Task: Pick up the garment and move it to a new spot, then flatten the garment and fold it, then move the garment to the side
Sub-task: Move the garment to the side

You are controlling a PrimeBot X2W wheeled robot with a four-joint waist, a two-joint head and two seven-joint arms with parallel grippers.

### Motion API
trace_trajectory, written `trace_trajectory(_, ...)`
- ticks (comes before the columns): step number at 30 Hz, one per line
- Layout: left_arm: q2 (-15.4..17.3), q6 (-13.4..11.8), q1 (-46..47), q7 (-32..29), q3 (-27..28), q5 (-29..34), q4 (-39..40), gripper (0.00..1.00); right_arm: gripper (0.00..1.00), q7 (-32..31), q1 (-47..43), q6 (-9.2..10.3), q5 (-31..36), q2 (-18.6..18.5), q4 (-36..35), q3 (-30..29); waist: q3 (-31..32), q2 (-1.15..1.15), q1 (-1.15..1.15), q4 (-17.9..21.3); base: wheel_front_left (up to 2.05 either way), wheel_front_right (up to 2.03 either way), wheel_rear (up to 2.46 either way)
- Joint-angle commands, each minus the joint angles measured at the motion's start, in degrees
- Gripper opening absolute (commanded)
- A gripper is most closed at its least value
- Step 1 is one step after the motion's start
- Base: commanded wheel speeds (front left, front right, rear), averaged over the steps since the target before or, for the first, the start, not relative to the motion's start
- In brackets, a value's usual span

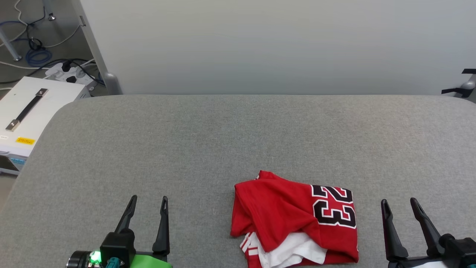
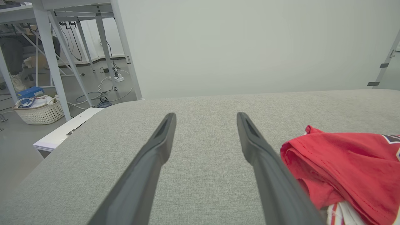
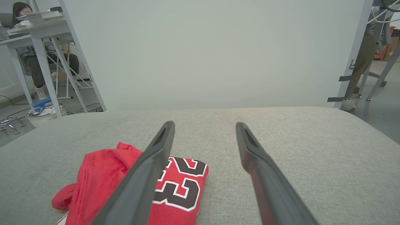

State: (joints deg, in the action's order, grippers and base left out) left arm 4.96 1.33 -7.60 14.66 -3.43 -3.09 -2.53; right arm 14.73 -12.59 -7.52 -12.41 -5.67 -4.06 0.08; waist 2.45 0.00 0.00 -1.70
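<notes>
The garment is a red jersey lying in a loose bundle near the front edge of the grey table, its black "23" facing up on the right and a white striped sleeve poking out below. My left gripper stands open over bare table, well to the left of the garment. To the garment's right my right gripper is open too, holding nothing. In the left wrist view the garment lies right of my fingers. In the right wrist view the garment lies left of and behind my left finger.
A pale partition runs along the table's far edge. A white box with a handle and cables on the floor sit off the table's left corner. A person sits at a desk far left; a basket stands there.
</notes>
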Motion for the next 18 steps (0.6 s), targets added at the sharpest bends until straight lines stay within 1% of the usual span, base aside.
trace_trajectory(1, -0.3, 0.4, -0.8, 0.3, 0.2, -0.4, 0.2, 1.00, 1.00, 0.3, -0.4, 0.03, -0.3, 0.2, 0.2, 0.1, -0.1, 0.00, 0.00, 0.0, 0.00, 0.00, 0.00)
trace_trajectory(8, -0.5, 0.6, -0.6, 0.3, 0.5, -0.3, 0.1, 1.00, 1.00, 0.3, 0.7, 0.03, 0.0, -0.1, 0.5, 0.2, -0.5, 0.00, 0.00, -0.2, 0.00, 0.00, 0.00)
trace_trajectory(10, -0.6, 0.6, -0.5, 0.3, 0.5, -0.3, 0.0, 1.00, 1.00, 0.3, 1.5, 0.03, 0.4, -0.5, -0.4, 0.0, -0.7, 0.00, 0.00, -0.3, 0.00, 0.00, 0.00)
trace_trajectory(14, -0.8, 0.7, -0.2, 0.3, 0.4, -0.2, -0.1, 1.00, 1.00, 0.3, 4.4, 0.03, 0.3, -2.6, -1.2, -1.0, -1.2, 0.00, 0.00, -0.4, 0.00, 0.00, 0.00)
trace_trajectory(18, -0.9, 0.9, 0.6, 0.3, 0.2, -0.1, -0.3, 1.00, 1.00, 0.3, 8.9, 0.03, -0.7, -6.0, -2.0, -2.5, -2.0, 0.00, 0.00, -0.8, 0.00, 0.00, 0.00)
